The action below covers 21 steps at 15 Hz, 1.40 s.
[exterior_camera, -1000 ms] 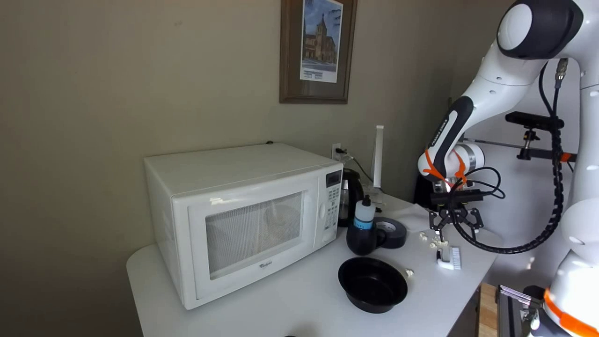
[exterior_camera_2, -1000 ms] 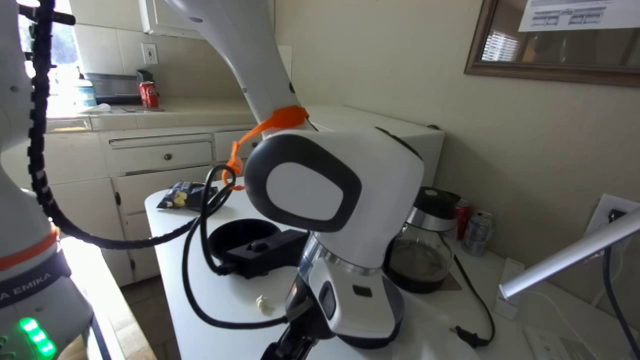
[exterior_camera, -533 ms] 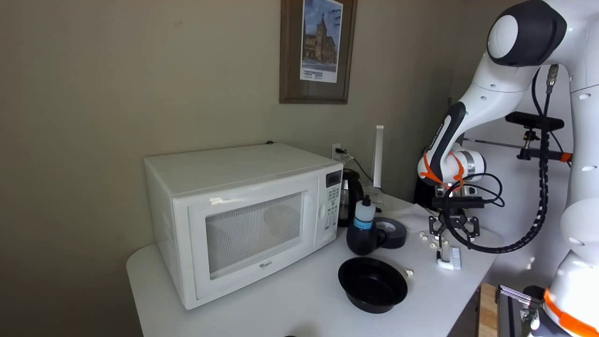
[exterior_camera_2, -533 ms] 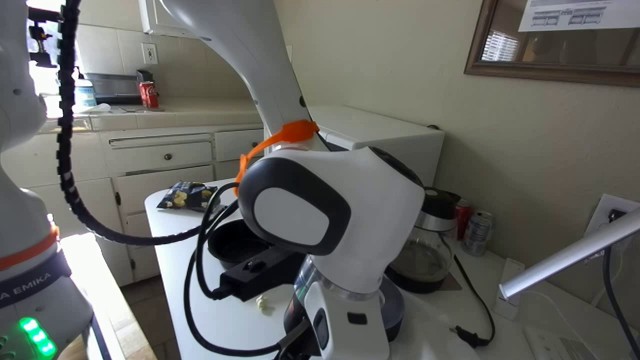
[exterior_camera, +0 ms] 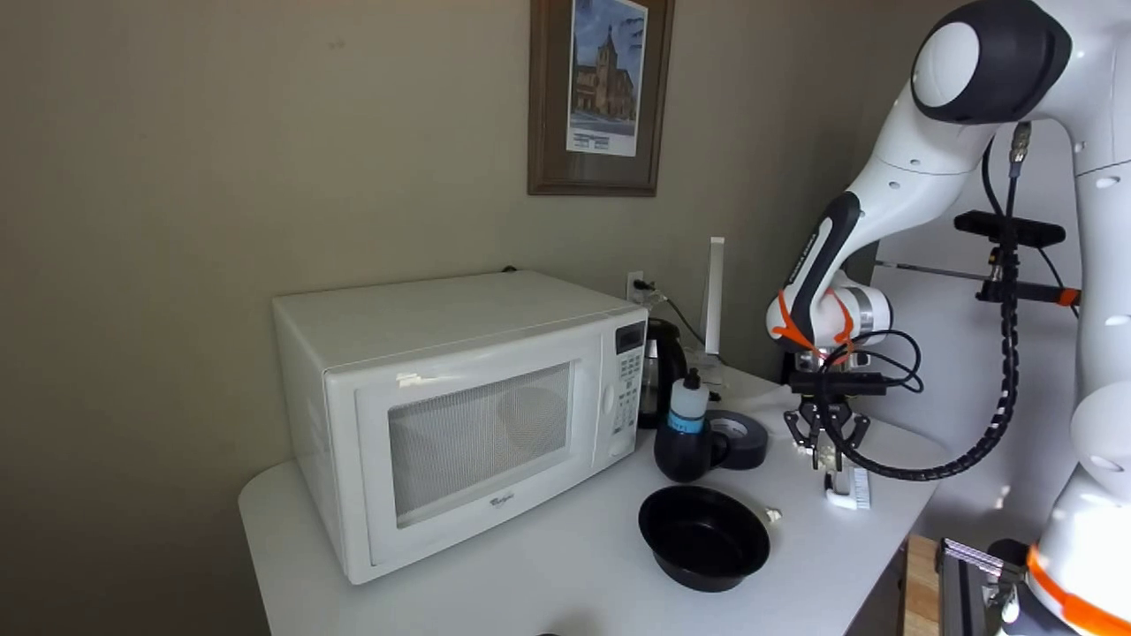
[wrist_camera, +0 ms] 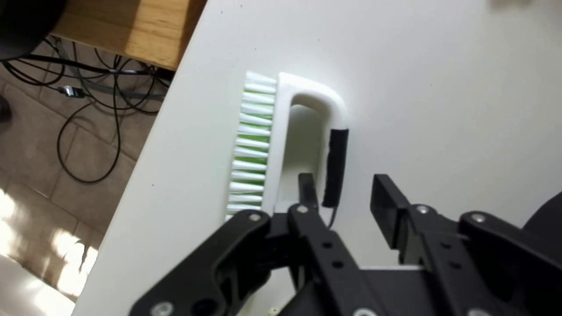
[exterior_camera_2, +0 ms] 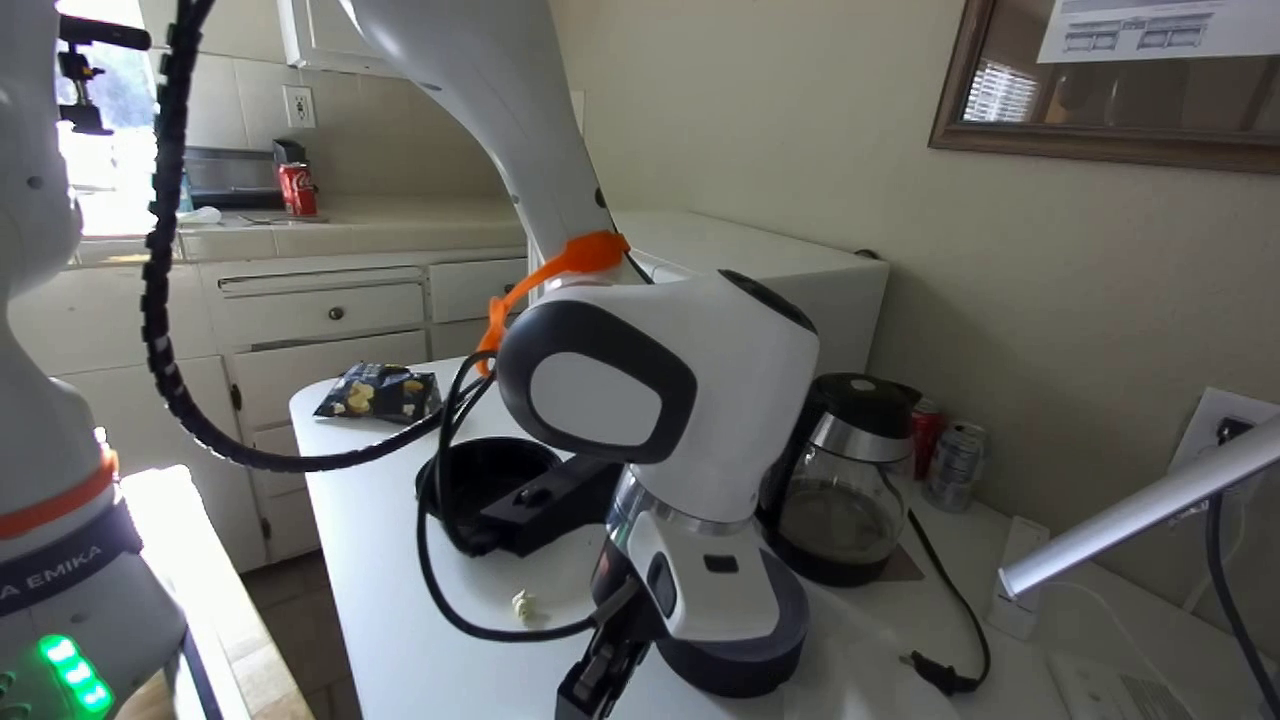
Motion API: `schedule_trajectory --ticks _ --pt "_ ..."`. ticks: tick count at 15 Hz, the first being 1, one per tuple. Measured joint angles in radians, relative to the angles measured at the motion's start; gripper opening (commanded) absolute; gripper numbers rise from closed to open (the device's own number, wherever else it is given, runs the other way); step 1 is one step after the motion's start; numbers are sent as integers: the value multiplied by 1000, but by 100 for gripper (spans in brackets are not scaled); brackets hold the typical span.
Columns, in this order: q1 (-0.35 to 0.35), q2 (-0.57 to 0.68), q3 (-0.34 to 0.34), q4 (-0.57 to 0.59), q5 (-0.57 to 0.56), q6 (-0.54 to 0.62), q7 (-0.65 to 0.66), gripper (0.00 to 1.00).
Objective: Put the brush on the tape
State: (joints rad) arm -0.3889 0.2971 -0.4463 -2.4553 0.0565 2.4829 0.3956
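The brush, white with white and green bristles and a black grip [wrist_camera: 337, 166], lies on the table near its edge in the wrist view. In an exterior view the brush [exterior_camera: 860, 488] sits just in front of my gripper [exterior_camera: 827, 463]. Seen from the wrist, my gripper [wrist_camera: 344, 186] is open partway: one fingertip overlaps the handle's hollow, the other stands outside the grip. Nothing is pinched; whether the fingers reach down around the handle I cannot tell. The tape [exterior_camera: 747, 442], a dark thick ring, stands behind the mug; part of the tape [exterior_camera_2: 735, 675] also shows behind the hand.
A black bowl [exterior_camera: 704, 541], a dark mug [exterior_camera: 679, 458] and a small blue and white bottle [exterior_camera: 689, 406] stand between the microwave [exterior_camera: 486, 424] and the brush. A glass carafe [exterior_camera_2: 840, 520] is by the wall. Popcorn bits [exterior_camera: 773, 514] lie scattered.
The fingers have drawn closer together. In an exterior view the gripper has shifted toward the tape's side and its tips are a little lower. The brush has not moved.
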Motion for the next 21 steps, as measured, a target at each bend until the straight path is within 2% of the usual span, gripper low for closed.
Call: schedule_trajectory --ticks 4,5,6,11,14,18,20,21 --pt "46 1 4 1 -1 5 29 42" --pt "51 4 4 2 -4 5 36 40" --pt "54 10 1 4 -8 5 43 47" --pt "53 41 -31 25 -14 5 55 42" --pt "49 65 -43 37 -14 5 55 36" --pt "49 101 -48 52 -13 5 56 32" --pt "49 117 -48 57 -13 5 56 18" --pt "49 124 -48 60 -12 5 56 3"
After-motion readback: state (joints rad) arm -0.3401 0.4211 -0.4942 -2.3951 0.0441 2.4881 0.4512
